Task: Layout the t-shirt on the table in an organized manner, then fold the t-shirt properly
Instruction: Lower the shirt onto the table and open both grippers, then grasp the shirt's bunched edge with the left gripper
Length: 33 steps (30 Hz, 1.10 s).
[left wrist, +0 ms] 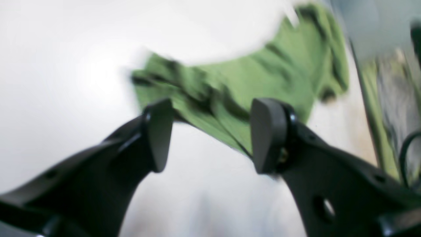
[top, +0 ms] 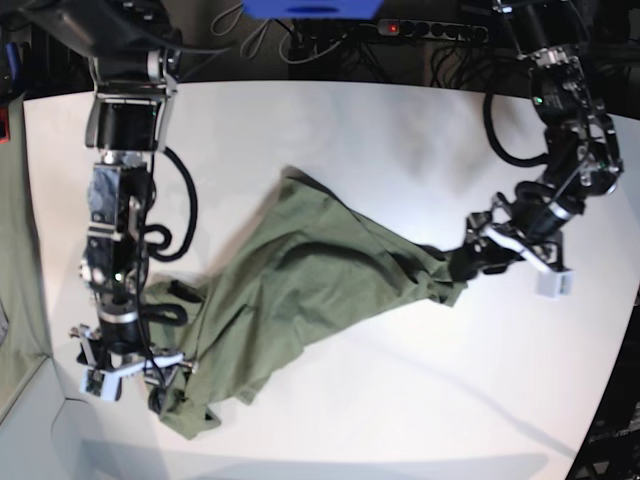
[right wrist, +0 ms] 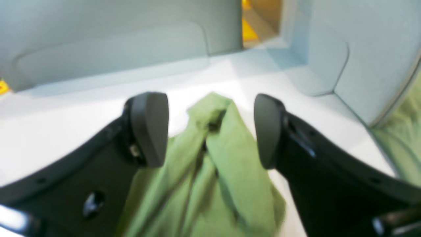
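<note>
The olive-green t-shirt (top: 300,290) lies rumpled in a diagonal band across the white table (top: 400,130). On the right of the base view my left gripper (top: 468,262) sits at the shirt's right-hand tip. In the left wrist view, which is blurred, that gripper (left wrist: 213,138) stands open, with the shirt (left wrist: 250,82) just beyond its fingers and nothing pinched. On the left of the base view my right gripper (top: 165,388) hovers over the shirt's lower left corner. It is open too (right wrist: 209,131), and a bunched fold of the shirt (right wrist: 227,154) lies loose between and below its fingers.
A green cloth strip (top: 14,300) hangs along the table's left edge and also shows in the right wrist view (right wrist: 404,144). A power strip and cables (top: 430,30) run behind the table. The table edge curves away at the right (top: 625,330).
</note>
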### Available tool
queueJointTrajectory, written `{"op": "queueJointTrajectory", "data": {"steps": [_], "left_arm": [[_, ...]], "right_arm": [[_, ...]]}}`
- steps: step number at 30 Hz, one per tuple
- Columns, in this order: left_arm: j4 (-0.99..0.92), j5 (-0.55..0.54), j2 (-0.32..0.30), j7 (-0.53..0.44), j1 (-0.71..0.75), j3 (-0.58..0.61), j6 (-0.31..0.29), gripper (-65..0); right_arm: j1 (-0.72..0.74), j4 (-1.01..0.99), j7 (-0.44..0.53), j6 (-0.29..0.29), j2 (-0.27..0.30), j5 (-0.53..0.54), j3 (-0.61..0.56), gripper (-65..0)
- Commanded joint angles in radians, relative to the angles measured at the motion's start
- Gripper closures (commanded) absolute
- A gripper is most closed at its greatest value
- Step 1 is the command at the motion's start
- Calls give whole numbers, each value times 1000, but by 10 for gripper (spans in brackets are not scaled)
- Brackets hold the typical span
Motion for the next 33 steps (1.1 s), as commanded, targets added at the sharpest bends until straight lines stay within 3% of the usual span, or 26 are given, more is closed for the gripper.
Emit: {"op": "queueJointTrajectory", "data": {"steps": [1,4,7,14,21,24,30,33], "left_arm": [[12,13,-4,-10,-12,63,-7,-369],[23,116,29,-43,-8,232,-7,-368],[20,220,85,-74,2,318,-7,-368],[6,423,230,-79,66,341,-7,-369],[38,484,335,-80,134,343,-7,-367],[32,514,338,-105,166,336,-5,-366],[31,506,335,-293,259,333,-7,-366],[1,438,318,-358,278,327,-7,-366]], "right_arm": [[-15,26,21,2,17,1,3,-407],[-123,80,22,2,21,1,12,-407],[-215,111,22,4,17,1,87,-407],[-319,120,22,5,21,3,175,-407],[-387,120,22,7,20,3,207,-407],[-411,120,22,7,20,3,207,-407],[-417,120,17,7,21,3,209,-407],[-417,120,17,7,21,3,202,-407]]}}
